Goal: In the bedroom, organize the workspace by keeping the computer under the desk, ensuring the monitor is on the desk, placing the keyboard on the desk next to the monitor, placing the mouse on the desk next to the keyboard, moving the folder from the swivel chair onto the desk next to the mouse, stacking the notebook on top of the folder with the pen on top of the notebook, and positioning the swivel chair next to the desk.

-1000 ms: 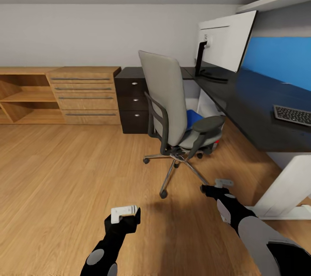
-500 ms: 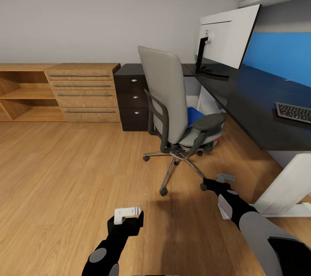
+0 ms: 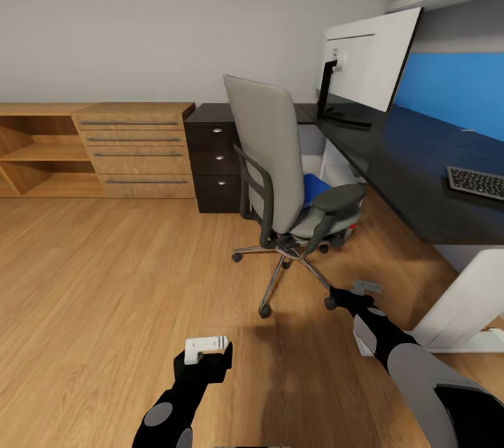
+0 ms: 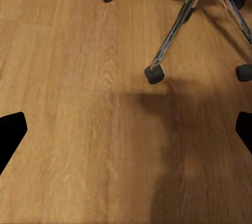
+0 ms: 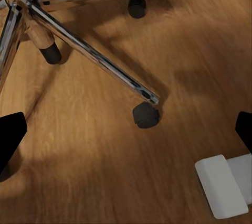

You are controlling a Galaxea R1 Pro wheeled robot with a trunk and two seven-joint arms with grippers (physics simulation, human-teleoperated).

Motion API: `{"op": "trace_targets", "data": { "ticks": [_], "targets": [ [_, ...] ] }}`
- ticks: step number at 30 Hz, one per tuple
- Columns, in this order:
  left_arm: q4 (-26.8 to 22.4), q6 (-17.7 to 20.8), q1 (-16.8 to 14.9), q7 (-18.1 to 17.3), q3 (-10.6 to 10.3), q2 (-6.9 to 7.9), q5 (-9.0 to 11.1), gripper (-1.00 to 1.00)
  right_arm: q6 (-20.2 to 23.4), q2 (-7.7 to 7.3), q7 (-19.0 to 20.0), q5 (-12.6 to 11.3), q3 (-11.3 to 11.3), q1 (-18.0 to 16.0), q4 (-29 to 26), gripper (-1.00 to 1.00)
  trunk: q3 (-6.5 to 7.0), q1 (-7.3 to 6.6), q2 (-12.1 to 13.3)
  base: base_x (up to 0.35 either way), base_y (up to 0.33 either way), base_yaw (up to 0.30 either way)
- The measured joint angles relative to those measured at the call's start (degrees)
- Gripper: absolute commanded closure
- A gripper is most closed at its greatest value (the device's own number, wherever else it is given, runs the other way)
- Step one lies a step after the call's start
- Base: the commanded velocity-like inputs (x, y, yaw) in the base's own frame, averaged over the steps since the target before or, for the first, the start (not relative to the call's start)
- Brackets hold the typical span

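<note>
The grey swivel chair (image 3: 269, 157) stands on the wood floor in front of the black desk (image 3: 409, 164), its back toward me. The blue folder (image 3: 315, 188) lies on its seat. On the desk, the monitor (image 3: 369, 70) stands at the far end with its white back showing, and the dark keyboard (image 3: 477, 183) lies near the front right. My left gripper (image 3: 207, 348) hangs open low over the floor, short of the chair's chrome base (image 4: 176, 32). My right gripper (image 3: 358, 290) is open too, close to a castor (image 5: 145, 115).
A dark three-drawer unit (image 3: 214, 168) stands under the desk's far corner, with a light wooden dresser (image 3: 136, 150) and open shelves to its left. The desk's white leg and foot (image 3: 465, 308) sit by my right arm. A blue wall panel (image 3: 451, 94) is behind the desk.
The whole picture shifted a little between one second and half a second ago, so the camera moved. Since then nothing has visibly changed.
</note>
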Motion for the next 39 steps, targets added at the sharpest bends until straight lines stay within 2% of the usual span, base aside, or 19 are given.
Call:
{"op": "trace_targets", "data": {
  "ticks": [10, 16, 25, 34, 39],
  "targets": [
    [0.0, 0.0, 0.0, 0.0, 0.1, 0.0, 0.0, -1.0, -3.4, 0.04, -0.1, 0.0, -0.1, 0.1, -0.5, -1.0, 0.74, 0.0, 0.0, 0.0, 0.0, 0.0],
    [0.0, 0.0, 0.0, 0.0, 0.3, 0.0, 0.0, -1.0, -3.7, 0.01, -0.1, 0.0, -0.1, 0.1, -0.5, -1.0, 1.28, 0.0, 0.0, 0.0, 0.0, 0.0],
    [0.0, 0.0, 0.0, 0.0, 2.7, 0.0, 0.0, -1.0, -3.8, 0.06, -0.1, 0.0, 0.0, 0.1, -0.5, -1.0, 2.09, 0.0, 0.0, 0.0, 0.0, 0.0],
    [0.0, 0.0, 0.0, 0.0, 2.9, 0.0, 0.0, -1.0, -4.3, 0.06, -0.2, 0.0, -0.1, 0.1, -0.7, -1.0, 2.3, 0.0, 0.0, 0.008, 0.0, 0.0],
    [0.0, 0.0, 0.0, 0.0, 3.0, 0.0, 0.0, -1.0, -4.4, -0.05, -0.1, 0.1, 0.0, 0.1, -0.9, -1.0, 2.3, -0.02, 0.0, 0.206, 0.0, 0.0]
  ]
}}
